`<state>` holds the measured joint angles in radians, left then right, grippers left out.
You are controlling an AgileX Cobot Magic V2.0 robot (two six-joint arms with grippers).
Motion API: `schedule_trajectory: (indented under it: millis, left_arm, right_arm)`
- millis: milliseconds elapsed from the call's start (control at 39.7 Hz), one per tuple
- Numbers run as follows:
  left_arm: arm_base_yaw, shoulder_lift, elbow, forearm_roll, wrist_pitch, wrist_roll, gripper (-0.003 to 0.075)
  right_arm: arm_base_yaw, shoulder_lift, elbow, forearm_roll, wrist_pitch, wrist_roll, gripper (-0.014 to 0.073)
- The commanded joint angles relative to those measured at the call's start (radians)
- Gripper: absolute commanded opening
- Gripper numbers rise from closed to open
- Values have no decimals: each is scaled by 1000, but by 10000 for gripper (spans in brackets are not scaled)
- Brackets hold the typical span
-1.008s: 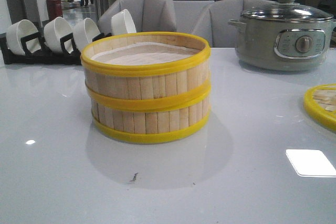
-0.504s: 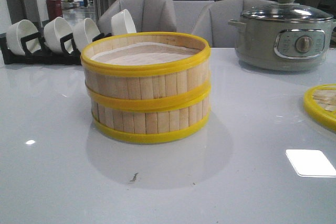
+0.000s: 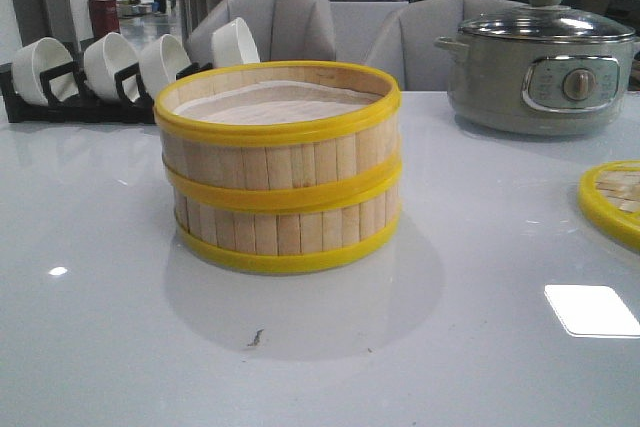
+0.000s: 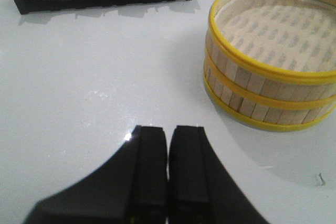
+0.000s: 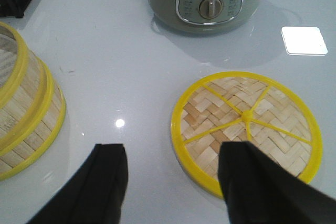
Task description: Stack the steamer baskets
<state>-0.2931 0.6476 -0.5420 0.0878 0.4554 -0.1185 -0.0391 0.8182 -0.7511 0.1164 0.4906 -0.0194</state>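
Two baskets (image 3: 278, 167) sit stacked mid-table, one squarely on the other. The lid (image 5: 245, 129) lies flat off to their right, near the pot (image 3: 540, 62). The left gripper (image 4: 168, 140) hovers beside the stack, jaws pressed together, empty. The right gripper (image 5: 173, 179) hangs over the lid's edge, jaws wide.

A glossy white table (image 5: 105, 51) seen from above. The right gripper (image 5: 170, 169) has two black fingers spread wide apart, holding nothing. Partly behind one finger lies a round woven lid (image 5: 247, 129) with a yellow rim and yellow spokes, flat on the table. At one edge stand two stacked baskets (image 5: 26, 124), partly cut off. Farther back sits a grey-green pot (image 5: 207, 1) with a dial.
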Motion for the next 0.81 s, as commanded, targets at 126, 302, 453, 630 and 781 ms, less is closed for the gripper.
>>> schedule_trajectory:
  millis: [126, 302, 453, 630, 781]
  left_arm:
    - [2, -4, 24, -9, -152, -11, 90]
    - [2, -4, 45, -9, -225, -11, 85]
    - [2, -4, 63, -9, -286, -11, 85]
    - [2, -4, 64, -9, -301, -11, 85]
    - [2, -4, 64, 0, -301, -11, 85]
  right_arm:
    - [-4, -3, -38, 9, -56, -1, 494]
    - [-4, -3, -38, 9, -56, -1, 494]
    - [-4, -3, -38, 9, -56, -1, 494]
    - [-4, -3, -38, 9, -56, -1, 494]
    - [-4, -3, -38, 9, -56, -1, 494]
